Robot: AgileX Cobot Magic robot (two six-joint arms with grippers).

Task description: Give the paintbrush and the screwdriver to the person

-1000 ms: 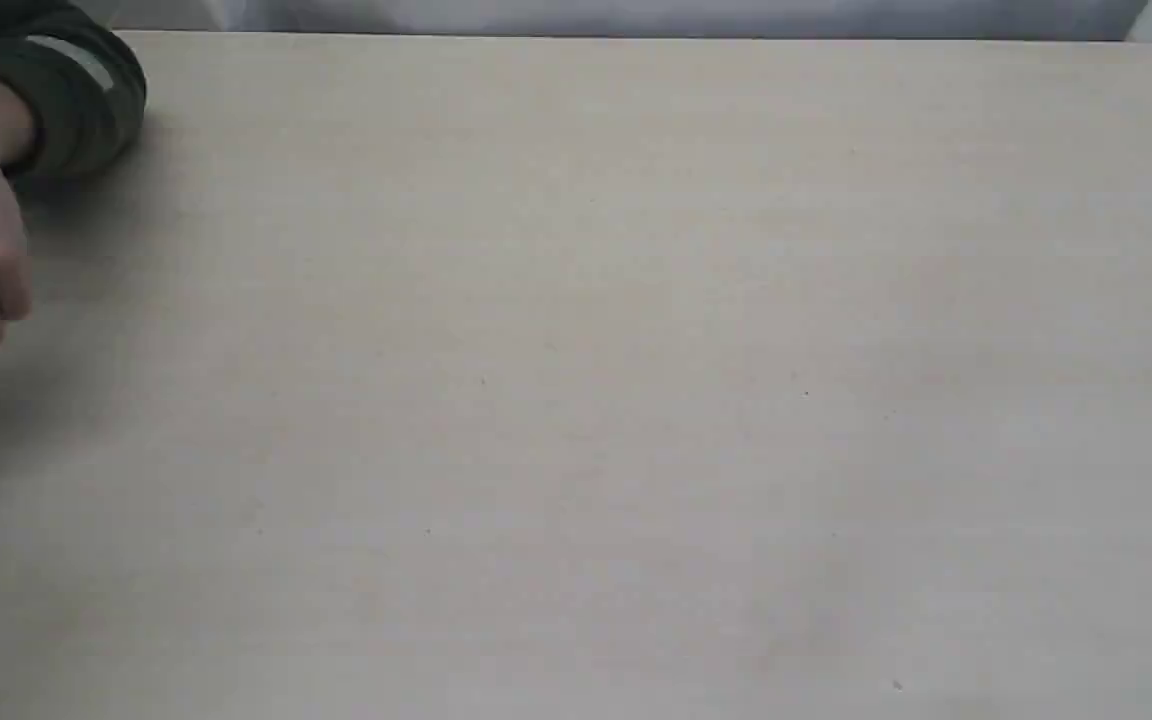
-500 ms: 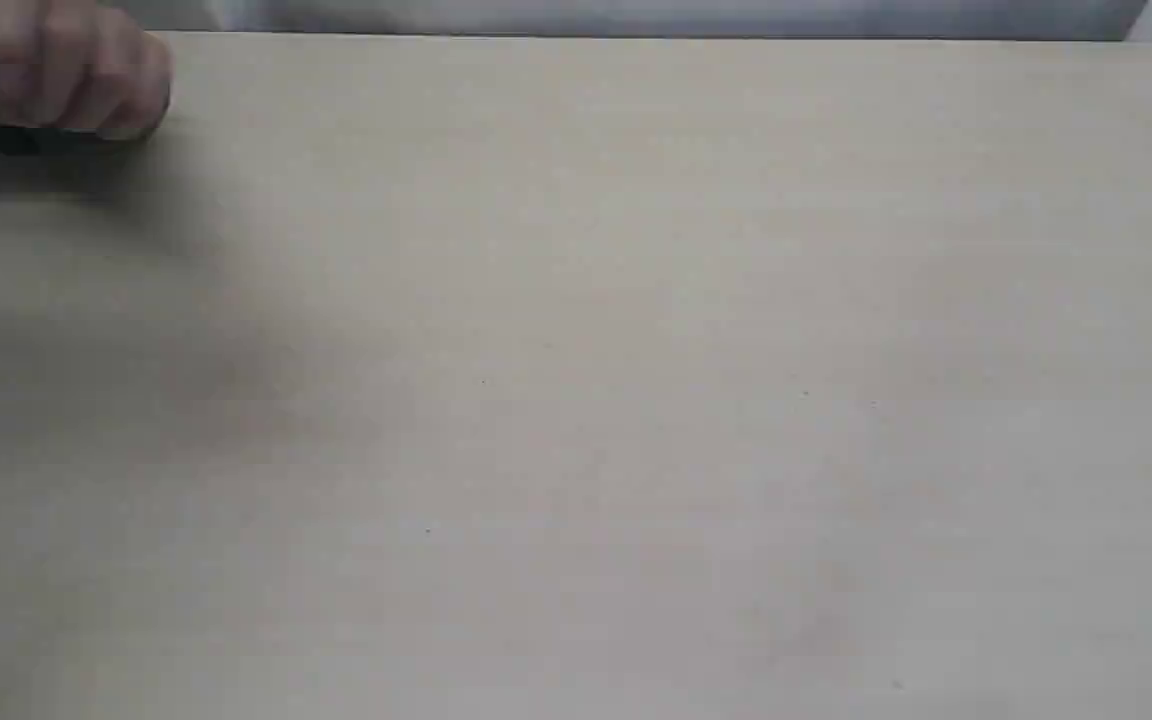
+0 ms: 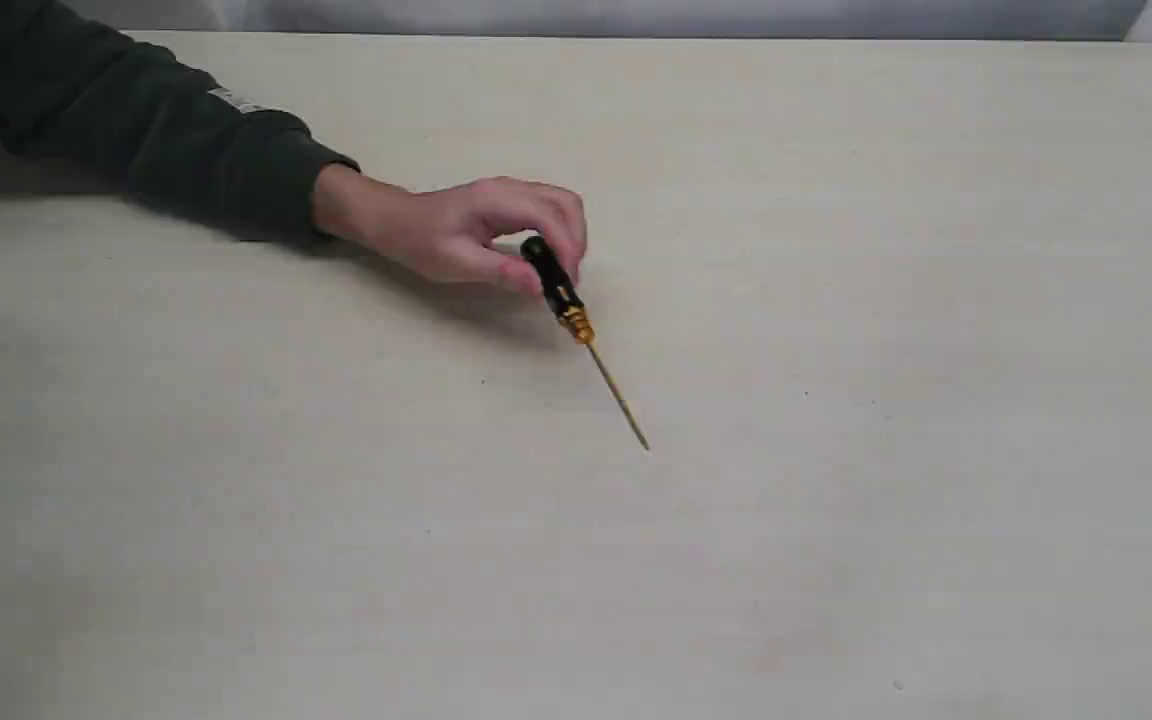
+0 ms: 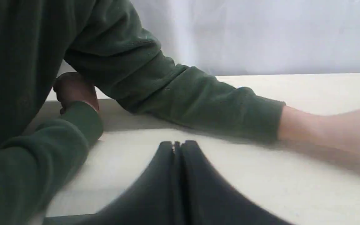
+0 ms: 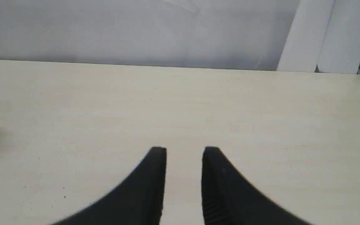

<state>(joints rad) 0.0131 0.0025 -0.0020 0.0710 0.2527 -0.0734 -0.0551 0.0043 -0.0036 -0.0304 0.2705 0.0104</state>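
Screwdriver (image 3: 576, 325), slim, black handle, golden shaft | handle end in person's bare hand (image 3: 466, 232) | tip angled toward right gripper (image 5: 184, 150), slightly parted, empty | left gripper (image 4: 177, 143) closed, empty

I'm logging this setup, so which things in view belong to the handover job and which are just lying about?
Job: screwdriver, handle held by the person's hand; left gripper, shut; right gripper, open. No paintbrush in view.
Just there: table; white backdrop behind it.
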